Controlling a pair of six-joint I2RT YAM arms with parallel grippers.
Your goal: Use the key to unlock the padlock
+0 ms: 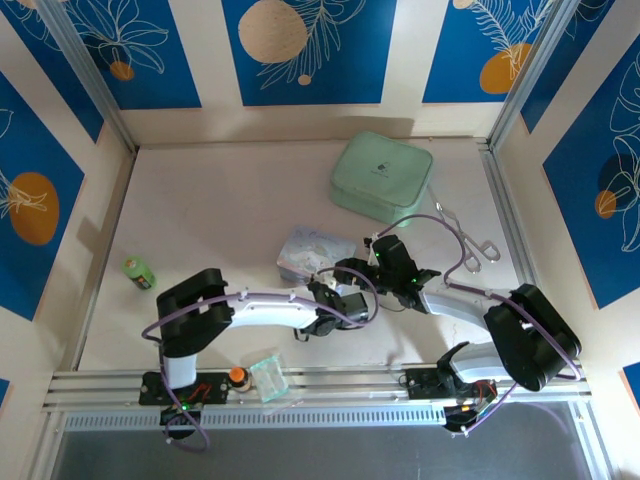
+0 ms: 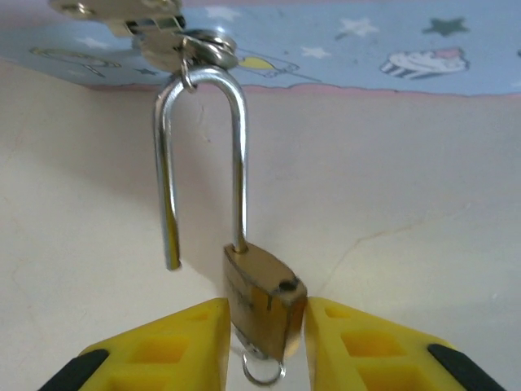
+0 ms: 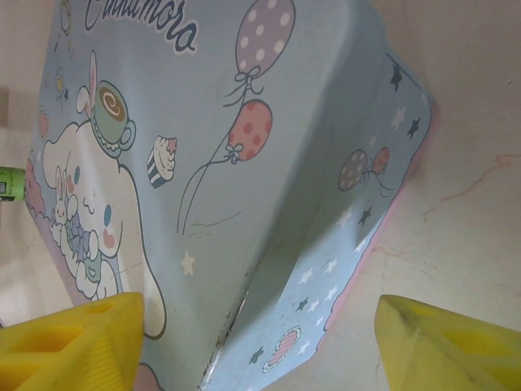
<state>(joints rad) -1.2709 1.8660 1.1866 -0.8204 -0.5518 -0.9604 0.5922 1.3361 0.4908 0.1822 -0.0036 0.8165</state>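
cartoon tin [image 3: 244, 163], green case [image 1: 381, 176], tongs [image 1: 452, 220]

"Where was the small brass square-bodied padlock [image 2: 262, 297]?"

"Between the jaws of the left gripper [image 2: 264, 326], touching both. Its shackle pointed away, towards the pale-blue cartoon-printed tin [image 1: 315, 255]."

"And the tin?"

"It lay mid-bench [image 1: 220, 200], just beyond both arms. The right gripper [image 3: 260, 334] hung above it, jaws spread over its edge."

"What was behind it?"

"The mint-green rounded-square case [image 1: 381, 176], farther back and to the right. The long silver scissor-like tongs [image 1: 470, 245] lay right of the tin. The small green bottle [image 1: 138, 271] stood well to the left, near the wall."
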